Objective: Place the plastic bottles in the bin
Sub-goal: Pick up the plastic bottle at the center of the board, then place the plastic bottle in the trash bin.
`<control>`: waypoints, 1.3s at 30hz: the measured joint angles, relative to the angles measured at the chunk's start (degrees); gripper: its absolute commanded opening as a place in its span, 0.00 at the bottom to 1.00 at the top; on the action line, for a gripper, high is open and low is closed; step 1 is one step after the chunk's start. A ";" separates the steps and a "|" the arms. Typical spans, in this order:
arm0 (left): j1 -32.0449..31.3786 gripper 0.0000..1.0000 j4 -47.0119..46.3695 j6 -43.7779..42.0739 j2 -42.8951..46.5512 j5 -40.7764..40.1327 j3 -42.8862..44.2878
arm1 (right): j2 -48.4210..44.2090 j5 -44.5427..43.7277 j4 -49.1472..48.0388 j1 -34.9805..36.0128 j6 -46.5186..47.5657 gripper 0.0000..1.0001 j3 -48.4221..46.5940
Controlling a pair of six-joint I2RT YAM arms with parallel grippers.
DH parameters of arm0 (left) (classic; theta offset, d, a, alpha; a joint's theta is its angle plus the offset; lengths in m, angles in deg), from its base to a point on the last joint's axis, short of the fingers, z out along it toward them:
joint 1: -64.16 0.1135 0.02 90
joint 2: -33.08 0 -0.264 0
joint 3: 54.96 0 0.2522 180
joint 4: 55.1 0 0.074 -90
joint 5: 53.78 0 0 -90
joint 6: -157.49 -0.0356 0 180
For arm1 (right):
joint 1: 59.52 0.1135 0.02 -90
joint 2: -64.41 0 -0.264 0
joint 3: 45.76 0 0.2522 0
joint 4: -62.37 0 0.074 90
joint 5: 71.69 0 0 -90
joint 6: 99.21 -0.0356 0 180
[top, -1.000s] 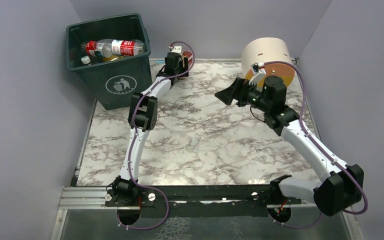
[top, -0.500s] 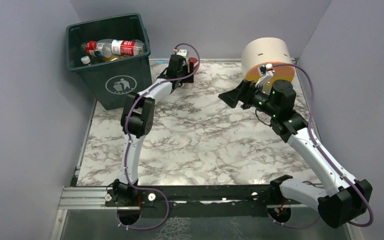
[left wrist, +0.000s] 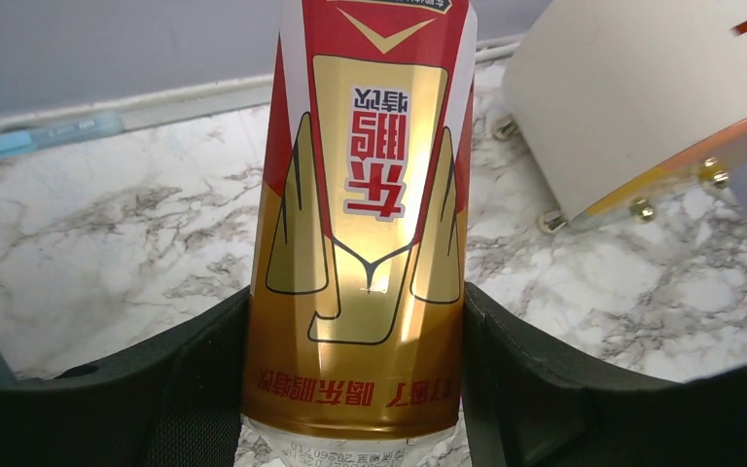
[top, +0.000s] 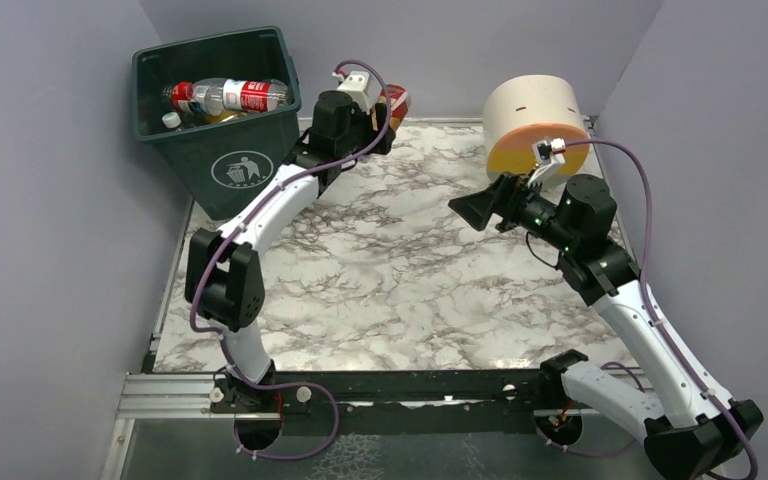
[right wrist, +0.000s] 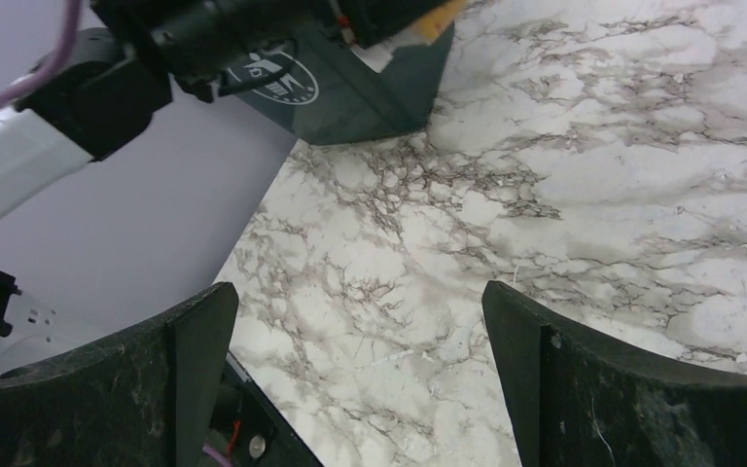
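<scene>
Left fingers are being clamped on a red-and-gold bottle; right fingers are being held wide apart, empty, above the table.

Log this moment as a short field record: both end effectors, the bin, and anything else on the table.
bin: upright, far left corner; several bottles inside
left end effector: closed on red and gold bottle, just right of the bin
right end effector: open, empty, above marble table
cream cylinder: on its side, far right corner
</scene>
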 measured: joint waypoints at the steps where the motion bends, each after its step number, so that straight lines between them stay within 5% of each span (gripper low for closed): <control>1: 0.00 0.64 0.52 0.00 1.55 0.24 0.02 | -0.35 -0.02 0.31 0.00 0.00 1.00 0.00; 14: 2.45 0.65 10.01 -0.26 12.81 1.88 10.29 | -1.27 0.02 1.73 0.00 0.00 1.00 0.00; 26: 25.18 0.66 15.28 2.03 14.51 4.46 16.46 | -1.53 0.04 2.95 0.00 -0.04 1.00 0.00; 39: 44.04 0.66 18.25 5.11 19.56 4.81 10.40 | -1.51 0.48 2.75 0.00 -0.68 1.00 1.79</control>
